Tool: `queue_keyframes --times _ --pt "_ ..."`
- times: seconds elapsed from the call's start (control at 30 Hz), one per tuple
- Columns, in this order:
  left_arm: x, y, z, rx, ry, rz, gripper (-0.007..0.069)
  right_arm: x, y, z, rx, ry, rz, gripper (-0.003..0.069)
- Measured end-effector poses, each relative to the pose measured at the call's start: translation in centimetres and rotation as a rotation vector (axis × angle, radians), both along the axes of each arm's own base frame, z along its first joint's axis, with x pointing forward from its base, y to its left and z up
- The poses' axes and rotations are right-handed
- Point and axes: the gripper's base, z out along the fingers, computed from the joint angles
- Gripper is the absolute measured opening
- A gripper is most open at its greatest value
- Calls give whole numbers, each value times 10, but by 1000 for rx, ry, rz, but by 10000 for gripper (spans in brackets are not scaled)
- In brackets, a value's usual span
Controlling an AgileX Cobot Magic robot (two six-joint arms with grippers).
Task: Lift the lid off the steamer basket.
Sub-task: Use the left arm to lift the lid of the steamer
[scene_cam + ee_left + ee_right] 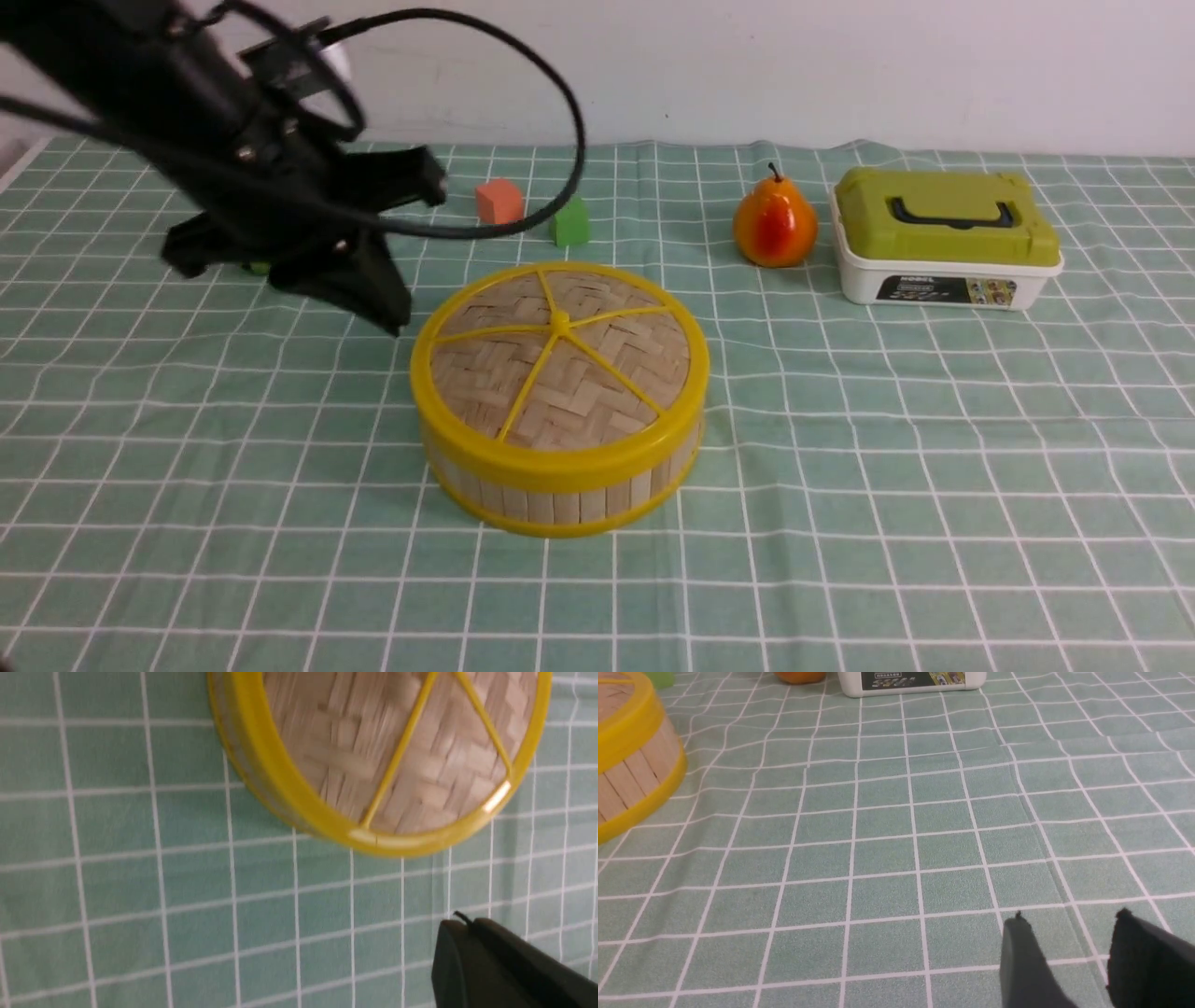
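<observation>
The steamer basket (560, 499) stands mid-table with bamboo-slat wall and yellow rims. The lid (560, 355), woven bamboo with yellow spokes and a centre knob, sits closed on top of it. My left gripper (397, 322) hangs just left of and behind the basket, above the cloth, its fingers pressed together and empty. In the left wrist view the gripper (460, 924) is a short way from the lid's rim (397, 756). My right gripper (1071, 917) is open and empty over bare cloth, far from the basket (630, 779), and out of the front view.
An orange cube (499, 201) and a green block (570, 222) lie behind the basket. A pear (775, 224) and a white box with a green lid (943, 243) stand at the back right. A green checked cloth (840, 513) covers the table.
</observation>
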Motion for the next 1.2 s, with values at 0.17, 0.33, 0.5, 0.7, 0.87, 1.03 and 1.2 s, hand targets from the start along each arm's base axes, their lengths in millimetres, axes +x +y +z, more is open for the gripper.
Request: queue_keyframes --times 0.17,0.33,0.5,0.7,0.87,1.03,1.2 --pt "34 -58 -9 71 -53 -25 -13 0 0 0 0 0 0 241" --pt "48 -107 -22 203 -156 -42 26 0 0 0 0 0 0 241" --pt "53 -109 -33 255 -149 19 156 0 0 0 0 0 0 241" --pt "53 -110 -34 250 -146 24 309 0 0 0 0 0 0 241" --pt "60 -113 -52 280 -122 20 341 0 0 0 0 0 0 241" --pt "66 -113 -67 324 -111 18 329 0 0 0 0 0 0 241" --pt "71 -113 -78 363 -106 16 296 0 0 0 0 0 0 241"
